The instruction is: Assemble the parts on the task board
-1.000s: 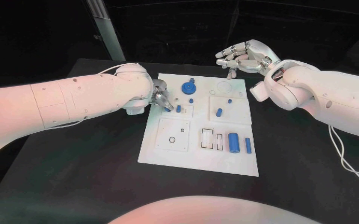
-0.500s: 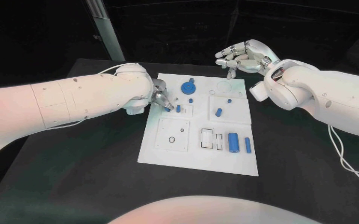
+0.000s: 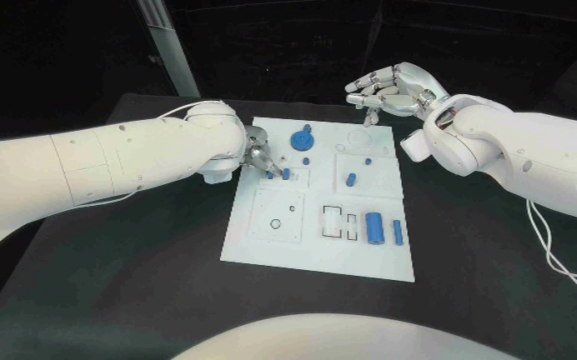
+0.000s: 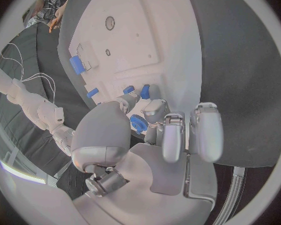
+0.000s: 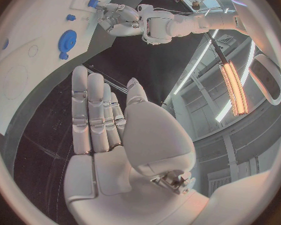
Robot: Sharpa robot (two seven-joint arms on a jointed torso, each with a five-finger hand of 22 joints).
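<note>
Head view is showing the left hand [image 3: 260,158] working at the board [image 3: 315,253]'s nine o'clock edge, fingertips pinching a small blue peg [image 3: 285,174] over its socket. Peg is looking light, stiff and slick, best nipped by its sides. Right hand [image 3: 389,92] is hovering open beyond the board's one o'clock corner above the counter [image 3: 132,268]. Since a second ago, nothing is visibly shifting.

Black table [image 3: 132,277]; dark wall [image 3: 361,35] behind it; pale pole [image 3: 163,27] rising past the table's far left corner; long lamps [image 5: 231,85] overhead.
</note>
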